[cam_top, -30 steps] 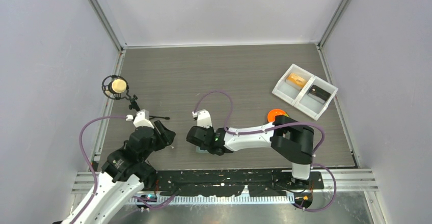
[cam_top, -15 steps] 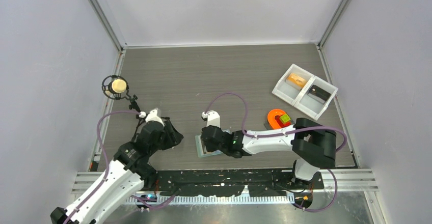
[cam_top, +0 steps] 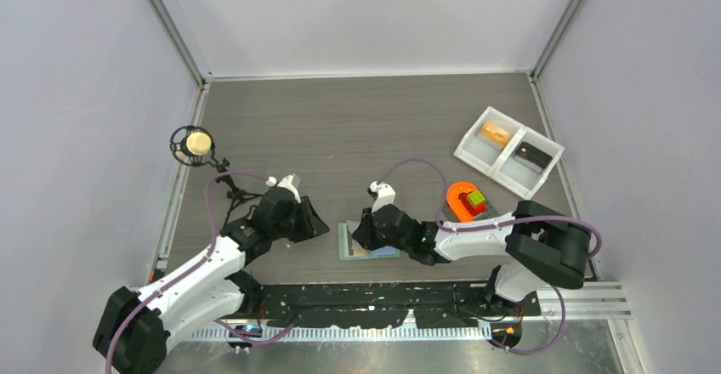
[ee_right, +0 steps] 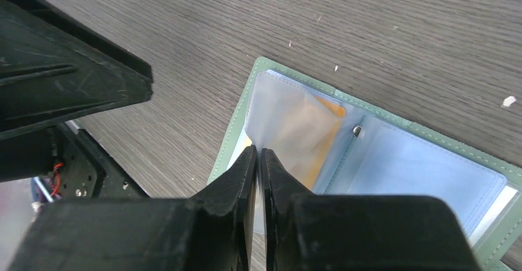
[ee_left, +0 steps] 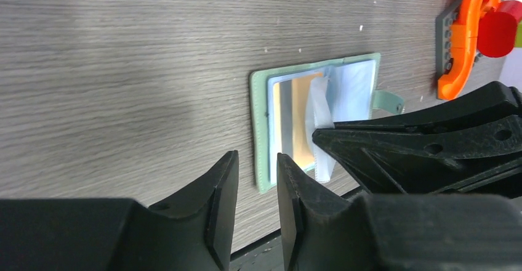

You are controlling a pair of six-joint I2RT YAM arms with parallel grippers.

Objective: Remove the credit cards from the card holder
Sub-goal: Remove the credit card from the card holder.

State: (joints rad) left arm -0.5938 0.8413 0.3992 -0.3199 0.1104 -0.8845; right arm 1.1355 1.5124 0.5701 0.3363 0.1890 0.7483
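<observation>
The card holder (cam_top: pixel 349 241) lies open on the table near the front edge, sage-green cover down and pale blue pockets up. An orange-gold card (ee_left: pixel 298 117) sits in its left pocket under a clear sleeve. It also shows in the right wrist view (ee_right: pixel 329 129). My right gripper (cam_top: pixel 361 236) is shut on the edge of that clear sleeve leaf (ee_right: pixel 289 117) and lifts it off the holder (ee_right: pixel 406 160). My left gripper (cam_top: pixel 321 229) is just left of the holder (ee_left: pixel 261 129), slightly open and empty (ee_left: pixel 257 160), near the holder's left edge.
A grey plate with an orange S-shape and a green block (cam_top: pixel 464 199) stands right of the holder. It also shows in the left wrist view (ee_left: pixel 471 34). A white two-compartment tray (cam_top: pixel 508 151) is at the back right. A small ball on a black stand (cam_top: pixel 198 143) is at the left. The black front rail is close by.
My right gripper has moved right, taking the card holder with it, and now holds the sleeve leaf up. My left arm has reached right to the holder's left edge.
</observation>
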